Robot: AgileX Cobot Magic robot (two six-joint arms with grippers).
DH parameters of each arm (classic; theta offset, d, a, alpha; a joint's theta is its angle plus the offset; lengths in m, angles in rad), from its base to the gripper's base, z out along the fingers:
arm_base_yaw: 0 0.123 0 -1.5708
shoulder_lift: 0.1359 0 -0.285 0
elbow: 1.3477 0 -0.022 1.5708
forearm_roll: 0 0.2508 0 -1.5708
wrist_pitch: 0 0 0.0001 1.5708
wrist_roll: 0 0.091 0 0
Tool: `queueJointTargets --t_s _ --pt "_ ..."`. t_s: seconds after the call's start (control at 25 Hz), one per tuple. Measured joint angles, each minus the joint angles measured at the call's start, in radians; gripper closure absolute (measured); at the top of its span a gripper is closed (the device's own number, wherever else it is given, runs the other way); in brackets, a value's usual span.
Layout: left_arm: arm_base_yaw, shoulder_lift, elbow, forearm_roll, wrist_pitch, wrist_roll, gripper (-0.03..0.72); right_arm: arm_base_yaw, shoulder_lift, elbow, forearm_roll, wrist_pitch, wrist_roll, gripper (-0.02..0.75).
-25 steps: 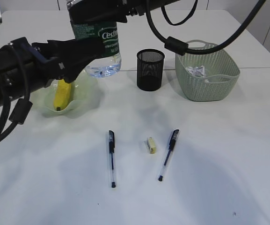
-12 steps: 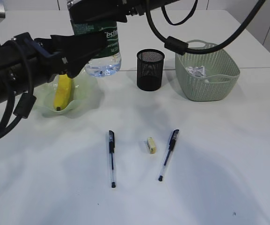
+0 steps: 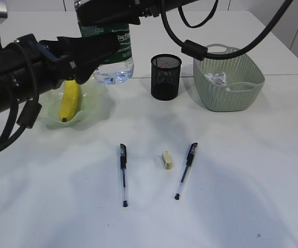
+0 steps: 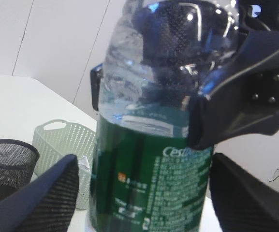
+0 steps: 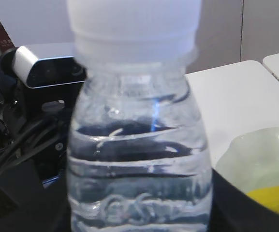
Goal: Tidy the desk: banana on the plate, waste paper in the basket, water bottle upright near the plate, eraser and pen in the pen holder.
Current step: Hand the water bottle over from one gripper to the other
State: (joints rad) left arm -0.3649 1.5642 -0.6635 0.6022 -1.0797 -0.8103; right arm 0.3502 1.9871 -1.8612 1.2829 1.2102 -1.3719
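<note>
The water bottle (image 3: 113,57), clear with a dark green label, is held upright in the air above the desk. My right gripper (image 5: 139,215) is shut on its upper body from the side, below the white cap (image 5: 134,21). My left gripper (image 4: 144,193) is open around the label, with a gap on each side. The banana (image 3: 69,101) lies on the pale green plate. The waste paper (image 3: 218,78) sits in the basket (image 3: 231,95). On the desk (image 3: 241,186) the cream eraser (image 3: 167,159) lies between two pens (image 3: 123,173) (image 3: 186,169). The black mesh pen holder (image 3: 166,77) stands between bottle and basket.
The left arm (image 3: 14,82) reaches in from the left, over the plate's left side. The right arm's cables (image 3: 190,46) hang above the pen holder and basket. The desk's back edge runs behind the basket.
The left arm has risen slightly, so its fingers sit a little higher beside the bottle's label. The bottle and the right gripper have stayed still.
</note>
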Motion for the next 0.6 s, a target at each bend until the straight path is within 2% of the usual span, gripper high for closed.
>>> queueJointTargets --t_s 0.6 --pt "-0.010 0.046 -0.055 0.006 -0.004 -0.002 0.097 0.000 0.000 0.000 0.000 -0.005 0.000 0.351"
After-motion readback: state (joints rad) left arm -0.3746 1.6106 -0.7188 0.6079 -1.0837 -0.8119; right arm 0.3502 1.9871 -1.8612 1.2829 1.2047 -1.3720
